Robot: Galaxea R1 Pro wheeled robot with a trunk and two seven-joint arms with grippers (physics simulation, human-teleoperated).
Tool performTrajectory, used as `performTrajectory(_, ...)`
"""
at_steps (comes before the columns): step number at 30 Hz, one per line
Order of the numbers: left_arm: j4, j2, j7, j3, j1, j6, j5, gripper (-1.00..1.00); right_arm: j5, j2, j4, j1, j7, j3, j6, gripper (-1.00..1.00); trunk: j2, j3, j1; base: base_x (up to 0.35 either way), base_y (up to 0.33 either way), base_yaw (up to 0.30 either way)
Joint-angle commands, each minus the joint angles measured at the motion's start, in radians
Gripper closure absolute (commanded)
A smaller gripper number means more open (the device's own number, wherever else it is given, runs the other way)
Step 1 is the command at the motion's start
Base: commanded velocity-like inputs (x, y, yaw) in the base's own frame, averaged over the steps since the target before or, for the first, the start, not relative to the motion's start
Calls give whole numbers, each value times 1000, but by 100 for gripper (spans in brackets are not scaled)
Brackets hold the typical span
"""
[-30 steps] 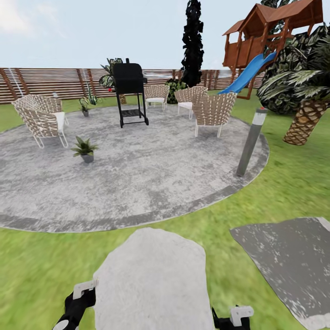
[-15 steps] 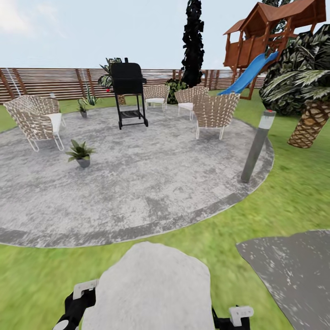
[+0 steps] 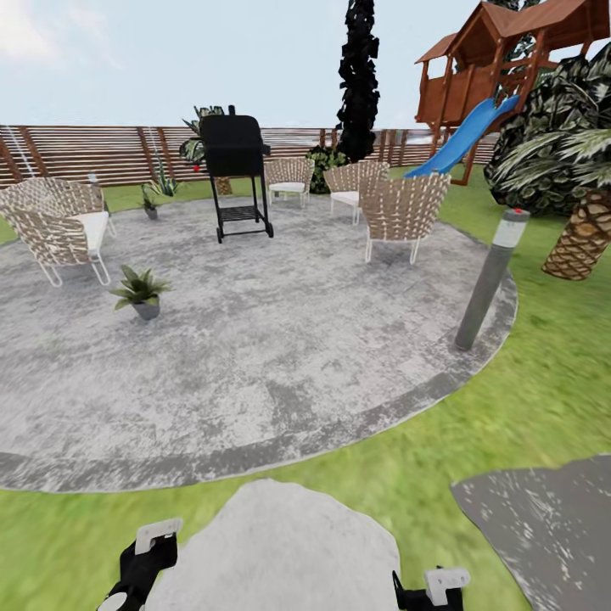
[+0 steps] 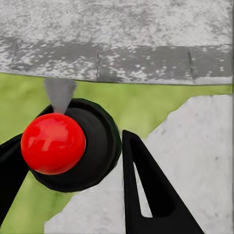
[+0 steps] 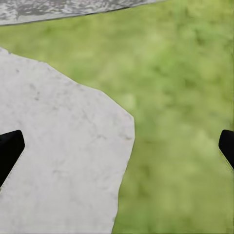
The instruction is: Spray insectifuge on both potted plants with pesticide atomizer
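One potted plant (image 3: 140,291) stands on the round grey paving (image 3: 280,339) at the left, in front of a wicker chair. The other potted plant (image 3: 150,202) is far back by the fence. In the left wrist view my left gripper (image 4: 68,141) is shut on the pesticide atomizer (image 4: 53,144), seen end-on as a red knob on a black round body with a grey nozzle. Low in the head view, my left gripper (image 3: 144,552) and right gripper (image 3: 441,585) hang over a pale stepping stone (image 3: 280,552). My right gripper (image 5: 117,146) is open and holds nothing.
A black grill (image 3: 238,174), several wicker chairs (image 3: 399,212) and a grey bollard light (image 3: 492,280) stand on the paving. A palm (image 3: 585,229) and a play tower with a blue slide (image 3: 462,136) are at the right. A grey slab (image 3: 543,526) lies in the lawn.
The whole view has shifted as the camera moved toward the paving: its near edge sits lower and closer. Both grippers keep their places and the left still holds the atomizer.
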Motion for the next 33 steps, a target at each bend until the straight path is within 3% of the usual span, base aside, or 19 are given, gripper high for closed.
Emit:
performTrajectory(1,1,0,1,1,-1,-3,1,100,7,0,1,0,0,0,-3,-100,0,-1,0,339,0,0)
performTrajectory(33,1,0,1,1,-1,-3,1,100,7,0,1,0,0,0,-3,-100,0,-1,0,339,0,12)
